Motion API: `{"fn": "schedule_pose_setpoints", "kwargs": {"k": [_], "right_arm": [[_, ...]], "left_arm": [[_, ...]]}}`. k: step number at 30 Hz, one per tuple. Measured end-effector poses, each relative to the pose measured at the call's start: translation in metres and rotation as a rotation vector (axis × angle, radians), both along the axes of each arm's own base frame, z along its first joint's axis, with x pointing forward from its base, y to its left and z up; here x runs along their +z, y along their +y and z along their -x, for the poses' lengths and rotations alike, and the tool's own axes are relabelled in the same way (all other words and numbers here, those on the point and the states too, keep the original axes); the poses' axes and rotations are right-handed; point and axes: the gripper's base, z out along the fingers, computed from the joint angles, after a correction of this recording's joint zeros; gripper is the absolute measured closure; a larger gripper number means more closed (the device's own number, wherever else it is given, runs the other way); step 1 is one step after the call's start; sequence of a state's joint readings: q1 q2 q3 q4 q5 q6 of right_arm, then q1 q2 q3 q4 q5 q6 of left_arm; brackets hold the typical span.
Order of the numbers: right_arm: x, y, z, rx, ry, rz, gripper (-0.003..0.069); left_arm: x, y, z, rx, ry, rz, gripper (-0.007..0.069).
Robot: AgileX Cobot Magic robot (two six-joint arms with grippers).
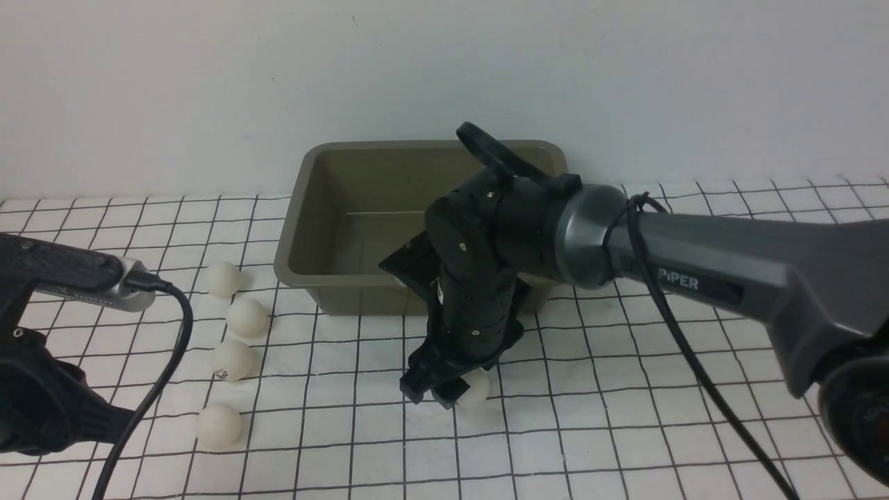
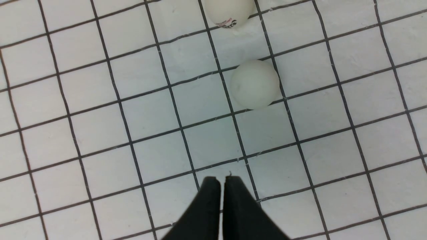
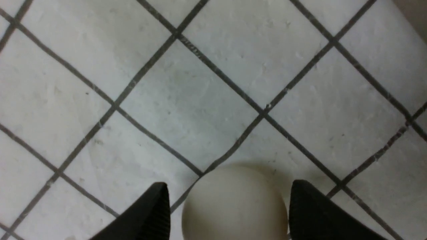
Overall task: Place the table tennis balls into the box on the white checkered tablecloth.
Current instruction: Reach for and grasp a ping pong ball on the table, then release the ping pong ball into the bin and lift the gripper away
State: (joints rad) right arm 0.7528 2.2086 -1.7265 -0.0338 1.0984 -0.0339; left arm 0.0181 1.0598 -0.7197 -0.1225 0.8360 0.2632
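Here, the right gripper [image 3: 228, 190] comes down nearly vertical over a single table tennis ball [image 3: 235, 210] lying on the white checkered tablecloth [image 1: 611, 417], just in front of the olive-brown box [image 1: 361, 149]. Its jaws are spread wide and stand astride the ball, one finger on either side, so that closing them should catch it across its middle. Nothing is gripped yet, and cloth shows between the ball and at least one finger. The steep approach seems chosen to keep a light, round target from rolling away. On the robot's left, four more balls [image 1: 233, 360] wait in a loose line on the cloth, well apart from the working arm. The left gripper [image 2: 222, 181] hangs above the cloth near that line, its jaws pressed together and holding nothing, apparently parked out of the way. What can be seen of the box's inside is bare, though the right arm hides part of it, so the task looks to be near its start.
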Motion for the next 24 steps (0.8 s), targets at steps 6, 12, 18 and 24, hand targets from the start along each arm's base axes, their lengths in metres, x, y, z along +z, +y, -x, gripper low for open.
{"fn": "schedule_pose_setpoints", "kwargs": {"k": [6,12,18,24], "right_arm": [[-0.001,-0.001,0.001,0.020,0.011,0.022,0.0295],[0.032,0.010,0.013,0.090,0.081,-0.117,0.0295],[0.122,0.016,0.004,0.149,-0.157,-0.267,0.0295],[0.149,0.000,-0.026,0.067,-0.402,-0.252,0.0295]], "left_arm": [[0.000,0.000,0.000,0.000,0.000,0.000,0.0628],[0.000,0.000,0.000,0.000,-0.001,0.000,0.0628],[-0.001,-0.001,0.000,0.003,-0.004,0.009,0.0628],[-0.008,-0.002,-0.001,0.021,-0.034,0.034,0.0628]]}}
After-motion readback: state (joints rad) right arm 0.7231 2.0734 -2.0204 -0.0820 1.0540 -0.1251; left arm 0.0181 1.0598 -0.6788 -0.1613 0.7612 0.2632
